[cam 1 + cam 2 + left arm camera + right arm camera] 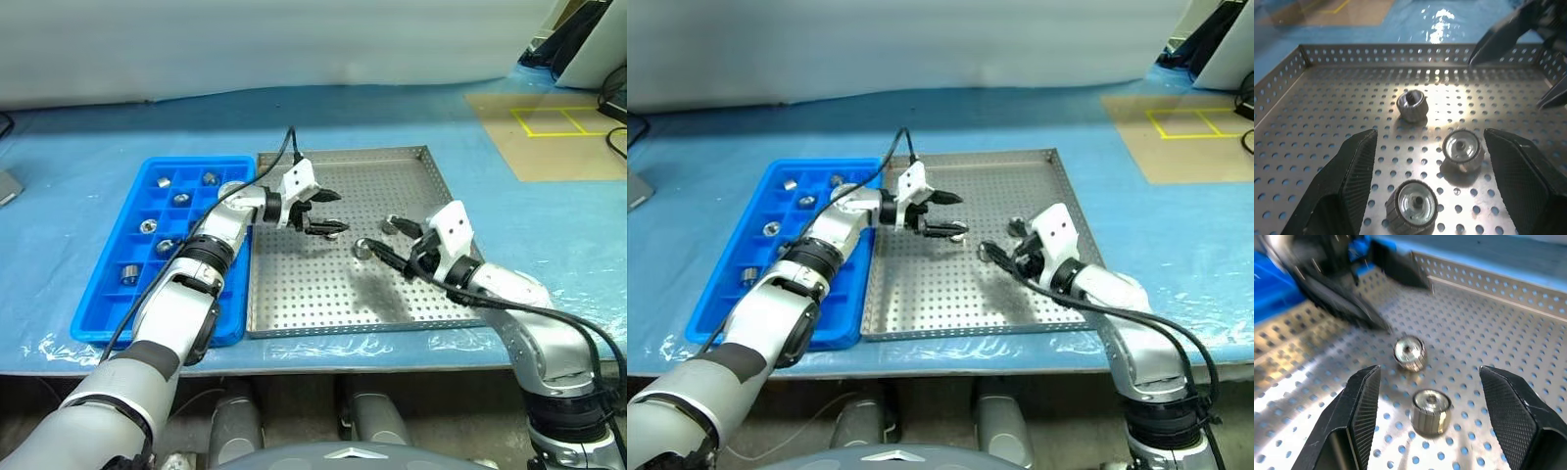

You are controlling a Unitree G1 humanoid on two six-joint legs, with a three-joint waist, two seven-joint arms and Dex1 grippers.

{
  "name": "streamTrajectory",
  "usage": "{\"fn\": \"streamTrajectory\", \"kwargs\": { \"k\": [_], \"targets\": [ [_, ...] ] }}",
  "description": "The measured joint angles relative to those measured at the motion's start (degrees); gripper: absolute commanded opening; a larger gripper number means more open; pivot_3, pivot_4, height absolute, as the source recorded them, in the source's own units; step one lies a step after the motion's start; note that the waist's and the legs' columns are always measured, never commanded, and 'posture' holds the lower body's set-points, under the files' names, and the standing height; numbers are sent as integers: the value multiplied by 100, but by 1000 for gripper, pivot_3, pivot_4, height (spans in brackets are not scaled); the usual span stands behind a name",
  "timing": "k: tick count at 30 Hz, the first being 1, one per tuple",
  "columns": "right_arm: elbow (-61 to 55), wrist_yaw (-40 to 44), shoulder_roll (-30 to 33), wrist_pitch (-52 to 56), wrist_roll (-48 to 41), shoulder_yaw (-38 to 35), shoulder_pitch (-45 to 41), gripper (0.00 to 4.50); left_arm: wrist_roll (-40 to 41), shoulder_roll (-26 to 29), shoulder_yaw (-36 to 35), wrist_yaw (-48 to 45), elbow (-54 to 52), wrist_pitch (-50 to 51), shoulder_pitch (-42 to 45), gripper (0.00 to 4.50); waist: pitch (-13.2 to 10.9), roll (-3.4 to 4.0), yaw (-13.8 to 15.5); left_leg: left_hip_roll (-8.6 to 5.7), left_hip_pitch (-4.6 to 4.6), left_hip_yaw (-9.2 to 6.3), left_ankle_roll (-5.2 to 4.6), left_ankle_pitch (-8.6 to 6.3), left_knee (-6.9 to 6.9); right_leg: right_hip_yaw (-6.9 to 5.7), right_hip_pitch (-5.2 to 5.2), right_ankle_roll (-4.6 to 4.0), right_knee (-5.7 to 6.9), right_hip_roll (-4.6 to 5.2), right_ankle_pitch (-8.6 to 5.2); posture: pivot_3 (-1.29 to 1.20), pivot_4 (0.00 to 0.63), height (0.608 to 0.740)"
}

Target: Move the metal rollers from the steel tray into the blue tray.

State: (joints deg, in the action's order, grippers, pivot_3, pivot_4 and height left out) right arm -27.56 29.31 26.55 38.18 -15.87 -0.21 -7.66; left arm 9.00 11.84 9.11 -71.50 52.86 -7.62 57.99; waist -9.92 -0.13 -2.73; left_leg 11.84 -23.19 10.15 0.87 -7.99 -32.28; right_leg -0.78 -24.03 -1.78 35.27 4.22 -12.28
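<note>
overall, the steel tray (323, 294) and the blue tray (113, 284) lie side by side on a table under a blue plastic sheet (69, 176), long edges touching, blue tray on the robot's left. a brown board with yellow tape lines (554, 132) lies at the far right of the table, well apart from both trays. a black cable (291, 147) loops above the left wrist.

count of metal rollers: three on the perforated steel floor in the left wrist view, one lying toward the far rim (1412, 105), one in the middle (1463, 149) and one nearest the camera (1411, 204). the blue tray holds about seven more in separate compartments, e.g. (129, 274), (148, 225), (163, 181), (210, 178); the arm hides part of that tray, so the count is not sure.

left gripper (328, 213): arm reaches across the blue tray, fingers pointing toward the robot's right over the steel tray, jaws spread wide, nothing between them. right gripper (387, 240): forearm comes in over the tray's right rim, fingers pointing left toward the other gripper, jaws likewise spread and empty. the loose rollers lie between the two grippers, a roller (362, 250) just beside the right fingertips. the right wrist view shows two rollers (1409, 352), (1431, 411) ahead of its open fingers, with the left gripper blurred beyond them.
</note>
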Motion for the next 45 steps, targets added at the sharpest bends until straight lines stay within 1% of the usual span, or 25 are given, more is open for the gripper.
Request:
{"fn": "streamTrajectory", "kwargs": {
  "k": [3, 7, 9, 14, 24, 30, 37, 45],
  "targets": [
    [551, -238, -290, -419, 253, 207, -36, 3342, 95, 159, -47, -359, -472, 19, -165, 3688, 1, 1, -2, -1, -1, 2, -6, -4, 0, 1, 1, 0, -6, 2, 0, -526, 150, 740],
    [1479, -443, -419, -926, 453, 60, -112, 3342, 113, 540, 49, -940, -1155, 410, -722, 3688, 0, 2, -14, -2, -12, 5, -21, -13, 1, 0, 4, -1, -25, 5, 0, -484, 150, 740],
    [1743, -402, -404, -1124, 471, 9, -245, 3342, 106, 683, 101, -1037, -1417, 596, -901, 3688, 0, 1, 2, -1, -15, 5, -28, -17, 0, -3, 6, -2, -30, 7, 1, -475, 150, 740],
    [2147, -279, -403, -1386, 552, 52, -448, 3342, 105, 763, 125, -1003, -1807, 807, -948, 3688, 0, 1, 46, -1, 0, 6, -32, -20, -1, -7, 31, -3, -38, 10, 1, -448, 150, 740],
    [2232, -69, -489, -1432, 618, 310, -599, 3342, 100, 822, 112, -723, -1874, 887, -1104, 3688, 0, 2, 40, 0, 3, 6, -31, -20, 1, -10, 33, -3, -40, 9, 1, -427, 150, 740],
    [1892, 338, -509, -1022, 129, 276, -694, 3342, 88, 821, 121, -630, -1919, 864, -1232, 3688, 0, 2, 52, 2, 2, 6, -32, -20, 3, -10, 33, -3, -41, 9, 1, -419, 150, 740],
    [2011, 401, -257, -1070, 376, 390, -581, 3342, 68, 830, 142, -530, -2005, 864, -1372, 3688, 0, 2, 64, 1, 2, 6, -31, -21, 4, -10, 33, -3, -44, 9, 1, -408, 150, 740],
    [2088, 472, -266, -1084, 492, 615, -563, 3342, 43, 882, 143, -423, -2139, 889, -1379, 3688, 0, 2, 52, 2, 3, 6, -30, -21, 7, -9, 29, -3, -44, 9, 1, -403, 150, 740]
  ]
}}
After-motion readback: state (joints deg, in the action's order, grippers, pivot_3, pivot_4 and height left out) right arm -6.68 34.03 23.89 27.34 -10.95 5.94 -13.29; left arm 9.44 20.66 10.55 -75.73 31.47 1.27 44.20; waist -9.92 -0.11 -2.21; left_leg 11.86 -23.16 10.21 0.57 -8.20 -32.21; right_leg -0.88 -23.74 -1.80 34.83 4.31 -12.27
